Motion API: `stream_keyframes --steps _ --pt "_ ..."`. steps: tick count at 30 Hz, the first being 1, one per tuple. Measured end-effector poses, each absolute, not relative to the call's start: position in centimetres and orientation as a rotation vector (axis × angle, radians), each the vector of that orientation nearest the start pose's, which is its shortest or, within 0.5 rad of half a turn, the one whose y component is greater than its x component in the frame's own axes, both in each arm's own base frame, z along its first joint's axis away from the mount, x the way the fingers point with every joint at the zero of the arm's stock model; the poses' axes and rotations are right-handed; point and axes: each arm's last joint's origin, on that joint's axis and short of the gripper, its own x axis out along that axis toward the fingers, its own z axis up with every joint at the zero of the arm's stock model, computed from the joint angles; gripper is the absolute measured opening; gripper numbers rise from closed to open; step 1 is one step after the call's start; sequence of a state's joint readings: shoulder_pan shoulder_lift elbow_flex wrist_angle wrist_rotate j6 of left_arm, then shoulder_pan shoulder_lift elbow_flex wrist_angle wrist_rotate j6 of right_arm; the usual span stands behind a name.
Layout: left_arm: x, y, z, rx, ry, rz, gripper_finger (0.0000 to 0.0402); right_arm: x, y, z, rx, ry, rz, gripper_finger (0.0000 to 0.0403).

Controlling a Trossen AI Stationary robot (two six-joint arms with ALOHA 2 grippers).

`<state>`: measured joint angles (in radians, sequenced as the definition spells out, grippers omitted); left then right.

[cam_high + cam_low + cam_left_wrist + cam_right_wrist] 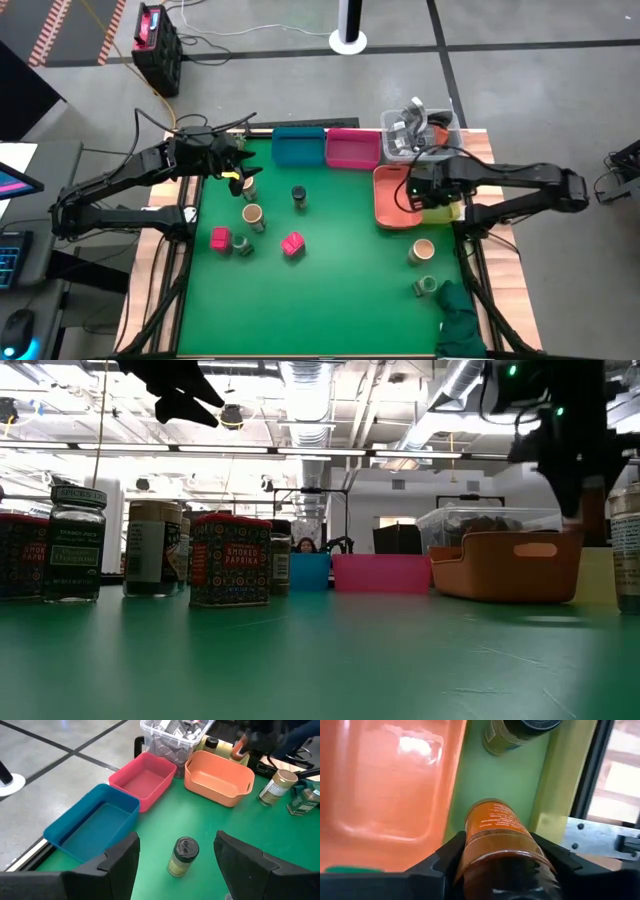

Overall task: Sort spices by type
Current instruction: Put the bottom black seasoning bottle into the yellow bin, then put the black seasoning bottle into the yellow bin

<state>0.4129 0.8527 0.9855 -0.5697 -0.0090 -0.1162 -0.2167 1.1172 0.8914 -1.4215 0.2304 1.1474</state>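
Early days on the spice sort, most jars not binned yet

Right pincer (502, 857) is clamped on an orange spice jar (495, 832) over the yellow-green bin (520, 775), which already holds one dark-lidded jar (515, 732). Left pincer (175, 857) hangs wide above a dark-topped jar (183, 856). Orange bin (385, 200) looks empty; the paprika tins (292, 244) and tan-topped jars (422, 250) are scattered on the green surface (330, 300).

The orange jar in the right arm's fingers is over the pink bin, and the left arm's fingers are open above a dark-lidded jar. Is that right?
Not quite. The orange jar, gripped by the right gripper, hangs over the yellow-green bin, beside the orange bin, as the right wrist view shows. The rest holds: the left gripper is open above the dark-lidded jar.
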Motion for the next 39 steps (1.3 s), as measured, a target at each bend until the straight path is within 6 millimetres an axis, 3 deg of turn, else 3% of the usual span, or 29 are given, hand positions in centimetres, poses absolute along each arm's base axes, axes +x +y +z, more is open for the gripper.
stream_keyframes --steps 10,19,29,39 --pt "15.5 6.8 35.3 -0.201 0.407 0.44 0.0242 14.3 -6.3 21.6 0.895 1.222 -1.193 0.0222" --pt "15.4 6.8 35.3 -0.199 0.407 0.44 0.0242 14.0 -7.9 21.4 0.934 1.179 -1.203 0.0267" --pt "15.4 6.8 35.3 -0.187 0.411 0.437 0.0242 14.0 -8.0 21.4 0.962 1.194 -1.176 0.0271" --pt "15.3 6.7 34.8 -0.215 0.469 0.438 0.0242 14.3 -7.7 26.9 0.839 1.236 -1.094 0.0271"
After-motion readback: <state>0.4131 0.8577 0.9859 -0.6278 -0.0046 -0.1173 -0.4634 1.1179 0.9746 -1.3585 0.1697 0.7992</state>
